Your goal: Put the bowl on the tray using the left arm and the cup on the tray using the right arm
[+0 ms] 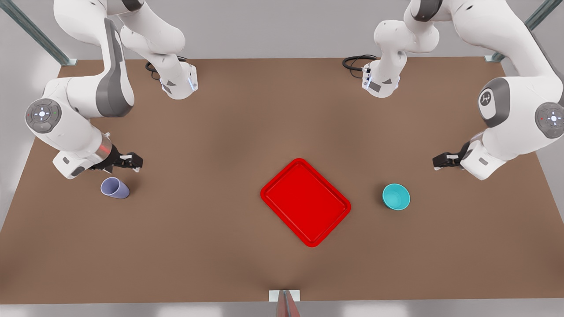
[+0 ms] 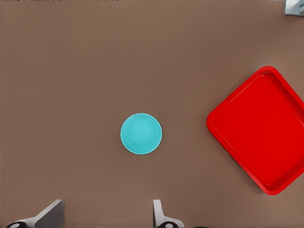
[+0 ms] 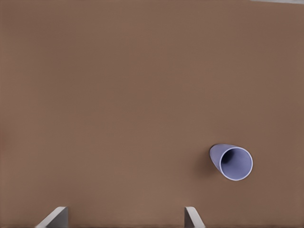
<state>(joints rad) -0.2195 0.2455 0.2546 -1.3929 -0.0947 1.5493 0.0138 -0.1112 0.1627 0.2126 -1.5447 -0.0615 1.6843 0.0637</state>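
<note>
Teal bowl (image 1: 396, 197) stands at the tray's (image 1: 282, 211) three o'clock, lavender cup (image 1: 115, 188) far off at nine o'clock — both on the worktop (image 1: 220, 132). Left gripper (image 1: 442, 160) and right gripper (image 1: 131, 161) hover spread. Advise centring each over its rim before descending.

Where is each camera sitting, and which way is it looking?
Front view: high above the table, looking down at the tray, cup and bowl; both arms show, the right gripper by the cup, the left gripper by the bowl.
Left wrist view: rides the left arm, faces down at the bowl and tray; its open fingertips show.
Right wrist view: rides the right arm, faces down at the cup; its open fingertips show.
Shared: front and left wrist views both see bowl and tray.
</note>
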